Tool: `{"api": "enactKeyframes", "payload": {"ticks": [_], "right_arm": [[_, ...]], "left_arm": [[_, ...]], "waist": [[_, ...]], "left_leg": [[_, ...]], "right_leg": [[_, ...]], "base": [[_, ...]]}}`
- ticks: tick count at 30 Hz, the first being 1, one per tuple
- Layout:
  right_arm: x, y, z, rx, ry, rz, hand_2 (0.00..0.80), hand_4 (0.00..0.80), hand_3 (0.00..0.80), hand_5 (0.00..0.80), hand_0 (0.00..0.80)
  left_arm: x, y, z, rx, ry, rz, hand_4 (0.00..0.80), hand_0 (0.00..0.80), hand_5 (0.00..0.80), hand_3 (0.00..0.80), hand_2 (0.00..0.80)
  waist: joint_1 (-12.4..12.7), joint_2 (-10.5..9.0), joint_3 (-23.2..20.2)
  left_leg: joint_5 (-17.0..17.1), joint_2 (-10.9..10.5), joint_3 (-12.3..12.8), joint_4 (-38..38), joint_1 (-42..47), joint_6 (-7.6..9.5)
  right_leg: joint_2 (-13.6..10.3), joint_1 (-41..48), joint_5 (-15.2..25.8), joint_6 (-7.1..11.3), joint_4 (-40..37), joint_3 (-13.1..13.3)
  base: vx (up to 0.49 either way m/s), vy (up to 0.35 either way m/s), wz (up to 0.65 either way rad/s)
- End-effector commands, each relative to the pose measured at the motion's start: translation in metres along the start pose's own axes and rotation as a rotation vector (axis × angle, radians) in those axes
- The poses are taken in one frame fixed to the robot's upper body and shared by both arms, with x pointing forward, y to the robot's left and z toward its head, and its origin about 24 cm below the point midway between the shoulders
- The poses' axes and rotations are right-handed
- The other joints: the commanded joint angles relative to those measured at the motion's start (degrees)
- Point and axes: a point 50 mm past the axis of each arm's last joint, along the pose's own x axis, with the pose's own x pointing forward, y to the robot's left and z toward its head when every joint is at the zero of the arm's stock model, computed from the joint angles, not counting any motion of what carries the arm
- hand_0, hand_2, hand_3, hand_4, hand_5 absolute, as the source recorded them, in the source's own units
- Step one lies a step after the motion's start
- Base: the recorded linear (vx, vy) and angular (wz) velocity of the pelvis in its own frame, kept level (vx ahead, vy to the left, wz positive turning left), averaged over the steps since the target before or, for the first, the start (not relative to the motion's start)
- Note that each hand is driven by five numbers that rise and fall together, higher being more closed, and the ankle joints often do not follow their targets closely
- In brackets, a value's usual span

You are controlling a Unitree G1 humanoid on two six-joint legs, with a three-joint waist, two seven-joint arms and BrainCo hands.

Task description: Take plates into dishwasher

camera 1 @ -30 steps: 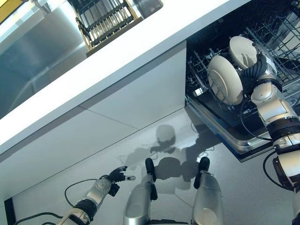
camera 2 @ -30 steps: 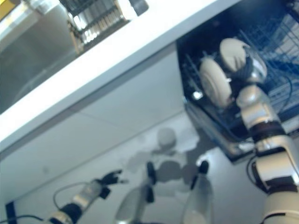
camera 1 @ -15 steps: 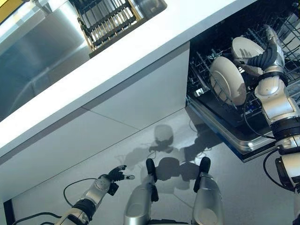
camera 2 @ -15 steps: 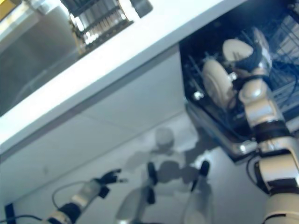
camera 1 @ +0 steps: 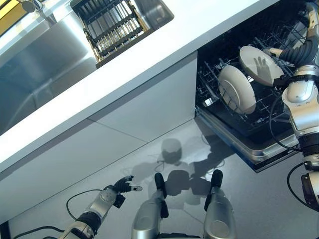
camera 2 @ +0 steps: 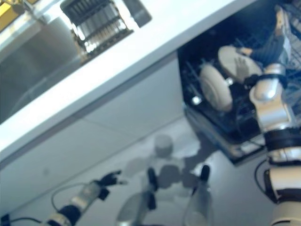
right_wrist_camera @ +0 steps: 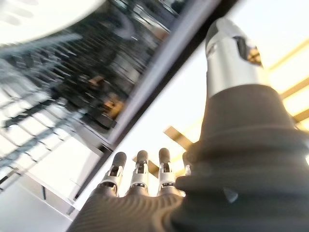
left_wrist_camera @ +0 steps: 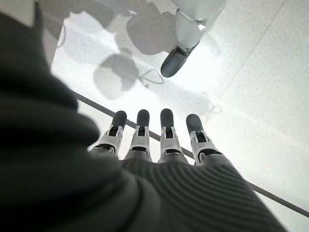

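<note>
Standing on edge in the dishwasher rack, two white plates show in the eye views, the right hand just beside them, holding nothing. Left wrist view: left hand, fingers straight over the floor. Right wrist view: fingers straight, empty.

Bright overhead light falls on the white counter and the pale floor, where hard-edged shadows lie; the dishwasher interior stays dark behind the lit plates. The right eye view is soft throughout. In the right wrist view the rack is motion-blurred, the background overexposed.
</note>
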Motion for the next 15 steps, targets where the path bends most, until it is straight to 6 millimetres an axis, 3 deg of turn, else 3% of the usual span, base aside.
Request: {"api": "enactKeyframes", "payload": {"ticks": [1, 7, 15], "right_arm": [[-0.003, -0.019, 0.014, 0.164, -0.073, -0.112, 0.000, 0.000, 0.000, 0.000, 0.000], [-0.030, -0.029, -0.015, 0.379, 0.055, -0.175, 0.000, 0.000, 0.000, 0.000, 0.000], [-0.064, -0.049, -0.064, 0.517, 0.224, -0.316, 0.000, 0.000, 0.000, 0.000, 0.000]], "left_arm": [[-0.006, 0.005, -0.027, 0.029, 0.099, 0.033, 0.000, 0.000, 0.000, 0.000, 0.000], [-0.007, 0.006, -0.036, 0.017, 0.132, 0.049, 0.000, 0.000, 0.000, 0.000, 0.000], [-0.008, 0.019, -0.037, -0.007, 0.145, 0.086, 0.000, 0.000, 0.000, 0.000, 0.000]], "waist": [[-1.1, -5.20, -5.0], [-3.9, -6.38, -6.6], [-7.5, -5.13, -6.2]], "left_leg": [[-1.2, 1.2, 1.9, 1.2, 0.2, -0.26], [-3.4, 0.7, 4.1, 2.8, 1.5, 0.44], [-5.5, -0.2, 6.0, 5.3, 1.4, 1.01]], "right_leg": [[-1.6, 0.3, -7.4, 0.42, 7.2, 1.5], [-2.0, 1.4, -5.7, 1.40, 5.0, 3.7], [-3.4, 0.6, -4.5, 2.26, 3.8, 6.9]], "base": [[0.001, 0.081, -0.10], [0.017, 0.102, -0.23], [-0.022, 0.057, -0.29]]}}
